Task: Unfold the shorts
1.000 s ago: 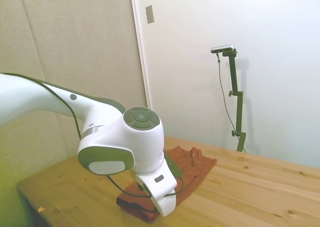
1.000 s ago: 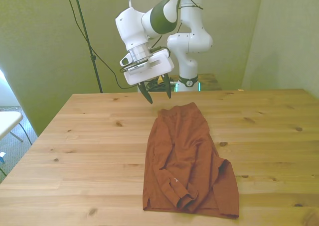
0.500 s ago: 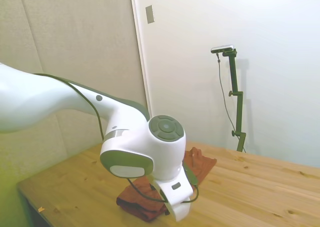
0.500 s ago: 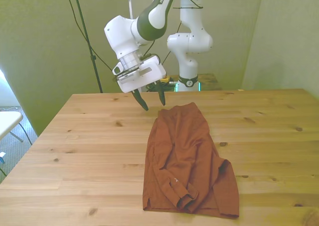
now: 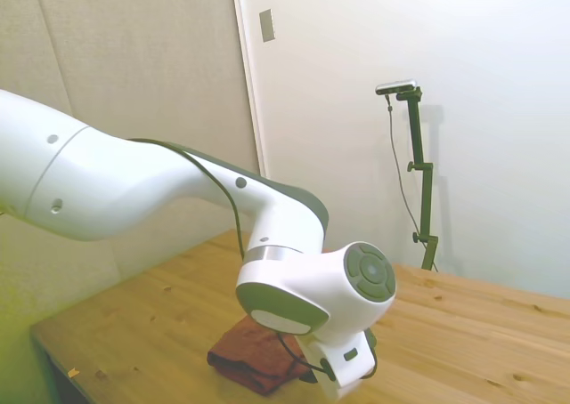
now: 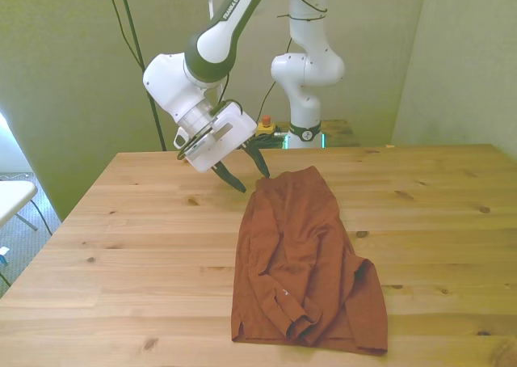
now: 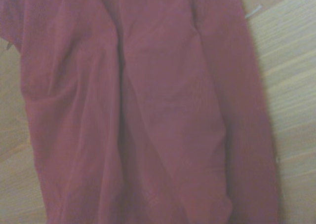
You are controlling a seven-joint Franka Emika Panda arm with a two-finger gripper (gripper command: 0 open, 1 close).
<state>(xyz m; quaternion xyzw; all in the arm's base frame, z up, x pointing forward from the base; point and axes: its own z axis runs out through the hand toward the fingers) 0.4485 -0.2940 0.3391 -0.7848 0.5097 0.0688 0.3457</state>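
Far at the front view's left, only bare wooden table (image 6: 121, 246). Next along, gripper (image 6: 249, 173) tilted down off the arm (image 6: 198, 120), 2 dark fingers spread apart and holding nothing, tips poised just off the far corner of the shorts (image 6: 303, 262) on the front view's left side, apparently not yet touching cloth. Then the shorts themselves: folded lengthwise into a long rust-brown strip near the table's middle, running from the far end by the gripper down to the near edge, wider and more rumpled at the near end, with a bunched fold on the front view's right. Mostly hidden in the side view behind the arm (image 5: 178, 199), only a wrinkled end of the shorts (image 5: 254, 359) peeking out. Close and blurred in the wrist view: shorts (image 7: 148, 110) with a long dark crease down the cloth and a strip of table (image 7: 291, 61) beside it.

To do the step well, judged from this: come down at the far corner, pinch only the top layer, not both. Lift just enough to free it, then sweep sideways across the fold line rather than straight up. Keep the pull slow, lest the whole garment slide along the smooth wood.
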